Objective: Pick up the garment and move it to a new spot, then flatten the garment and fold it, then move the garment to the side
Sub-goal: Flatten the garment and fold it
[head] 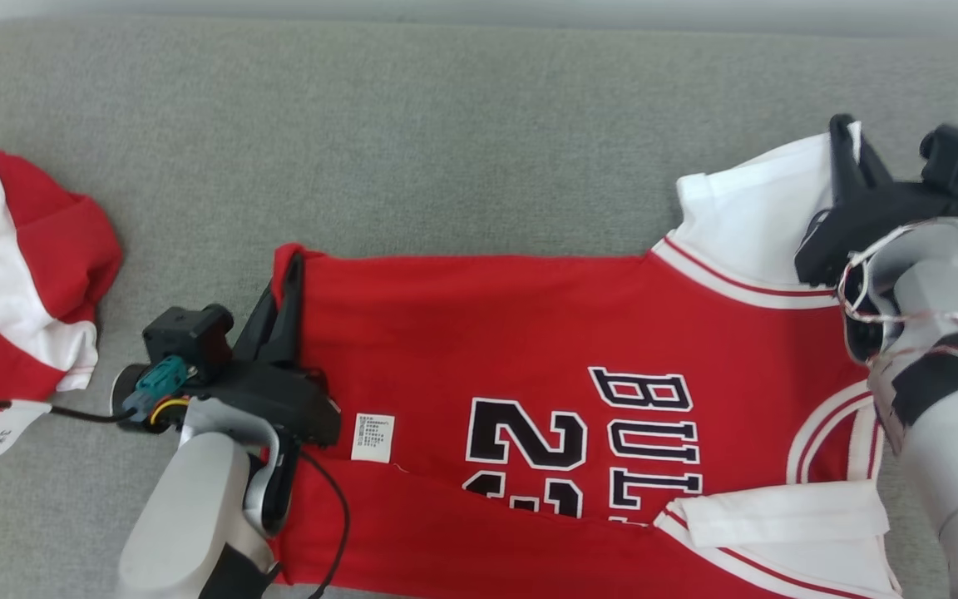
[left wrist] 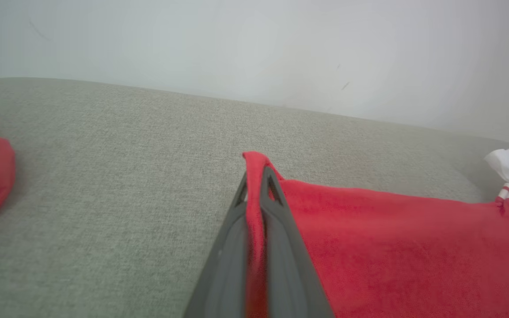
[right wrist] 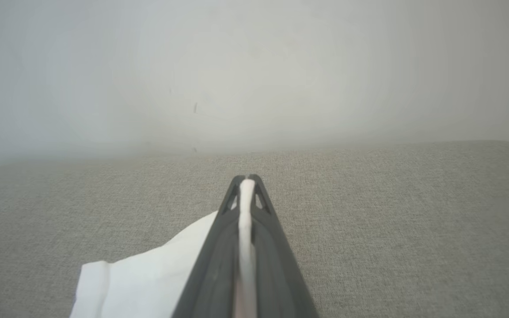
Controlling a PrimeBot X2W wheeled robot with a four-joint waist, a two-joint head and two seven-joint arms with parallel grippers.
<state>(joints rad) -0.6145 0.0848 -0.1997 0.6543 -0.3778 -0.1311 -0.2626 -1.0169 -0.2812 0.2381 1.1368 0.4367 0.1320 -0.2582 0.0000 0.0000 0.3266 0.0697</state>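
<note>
Evidently the two grips are paired so the far edge can be raised evenly: the left gripper (head: 289, 270) is pinched tight on the red hem corner of the Bulls jersey (head: 487, 333); the right gripper (head: 841, 129) is likewise closed on its white sleeve (head: 745, 216). The jersey lies spread across the near middle of the grey upholstered seat (head: 446, 141); its near part is cut off; a fold hides half the number; the care label (head: 372, 437) is unreadable; a second red-and-white garment (head: 13, 266) runs off the seat's left edge.
</note>
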